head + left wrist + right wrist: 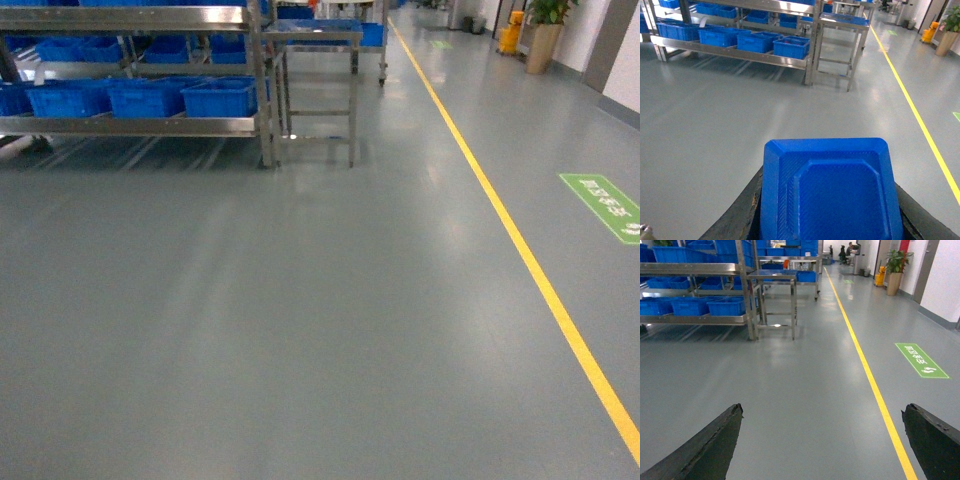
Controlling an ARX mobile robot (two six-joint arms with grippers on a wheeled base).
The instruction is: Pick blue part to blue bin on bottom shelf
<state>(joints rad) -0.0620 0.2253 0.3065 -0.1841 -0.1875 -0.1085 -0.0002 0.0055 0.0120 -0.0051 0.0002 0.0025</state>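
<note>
Glossy grey floor (pixel 300 330), yellow line (pixel 520 250), steel table (pixel 315 40) beyond.

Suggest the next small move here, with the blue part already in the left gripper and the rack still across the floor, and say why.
Probably drive the base forward and left toward the bottom shelf. The left gripper is shut on the blue part, the right gripper is open and empty, and the blue bins sit beyond a wide stretch of bare floor, out of either arm's reach.

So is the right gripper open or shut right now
Open. In the right wrist view the right gripper has its jaws spread far apart at the frame's lower corners, with only bare grey floor between them.
</note>
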